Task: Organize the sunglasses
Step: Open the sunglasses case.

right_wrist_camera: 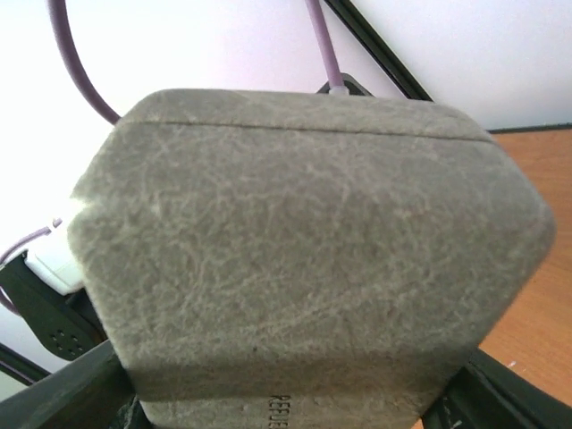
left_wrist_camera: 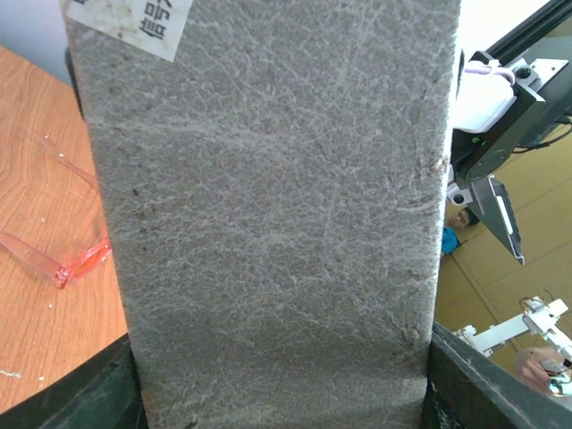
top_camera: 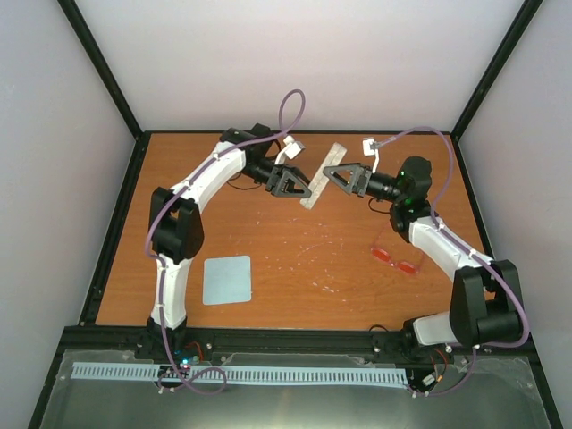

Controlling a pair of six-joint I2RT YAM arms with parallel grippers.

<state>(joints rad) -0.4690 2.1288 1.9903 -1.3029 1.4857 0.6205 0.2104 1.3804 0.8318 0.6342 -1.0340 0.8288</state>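
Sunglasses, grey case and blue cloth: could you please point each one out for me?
sunglasses [top_camera: 396, 259], top external view, around the bridge.
grey case [top_camera: 322, 176], top external view, middle of its body.
blue cloth [top_camera: 226, 280], top external view, its centre.

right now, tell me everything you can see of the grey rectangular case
The grey rectangular case looks closed, with a seam running near one edge. Its round-cornered shell is covered in cracked, leather-like material, with a white printed label at one corner. It appears lifted above the wooden table at a slant, clamped by the left gripper. The right gripper flanks its end, contact unclear.
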